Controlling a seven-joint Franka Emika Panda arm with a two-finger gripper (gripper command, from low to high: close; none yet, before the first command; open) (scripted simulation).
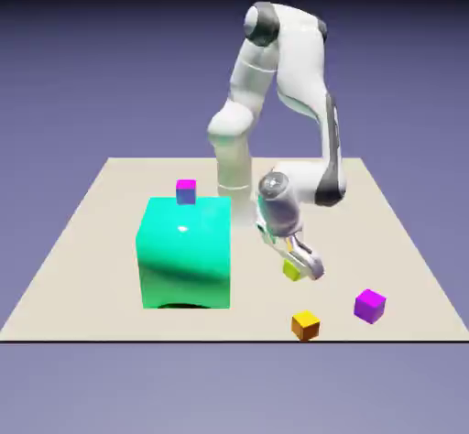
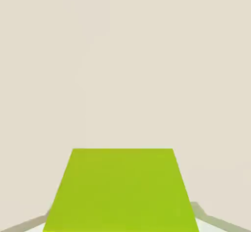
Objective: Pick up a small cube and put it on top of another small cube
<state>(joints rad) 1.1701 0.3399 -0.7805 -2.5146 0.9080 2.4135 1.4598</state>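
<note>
Grasp step: tool (image 1: 299, 269) closed on yellow cube (image 1: 292, 271), low over the bench (image 1: 92, 240), toward its front edge, right of middle. Next: lift, carry toward purple cube (image 1: 369, 305) near the front right corner, align squarely above, lower, release gently.

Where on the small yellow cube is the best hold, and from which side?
Across two opposite flat side faces of the yellow cube, coming from above, as the end effector does here, shut on it. Its faces are flat and parallel, it is narrow enough to span, and the table around it is open.
</note>
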